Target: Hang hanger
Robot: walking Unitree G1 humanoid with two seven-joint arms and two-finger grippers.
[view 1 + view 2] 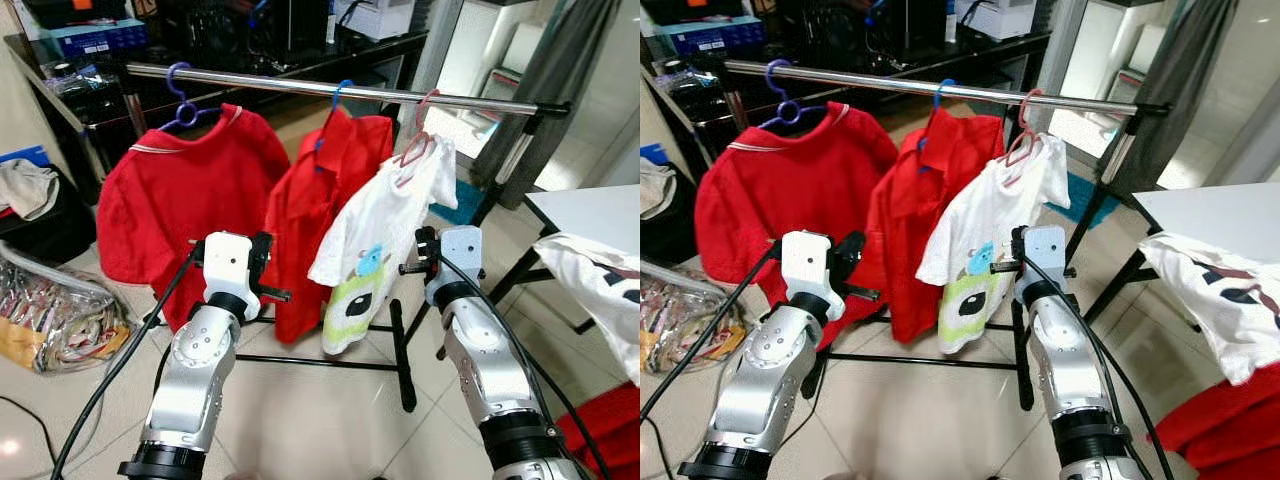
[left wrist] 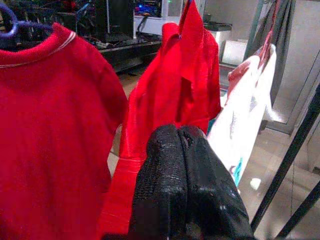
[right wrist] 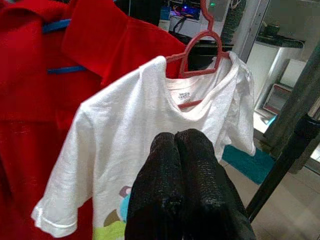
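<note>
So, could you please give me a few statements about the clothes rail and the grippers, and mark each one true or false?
1. Three garments hang on the metal rail. True.
2. The white T-shirt hangs on a blue hanger. False: its hanger is a red hanger.
3. The left gripper has its fingers closed with nothing between them. True.
4. The right gripper grips the white T-shirt's sleeve. False: its fingers are shut on nothing.
5. The white T-shirt hangs between two red shirts. False: it hangs at the right end of the row.
</note>
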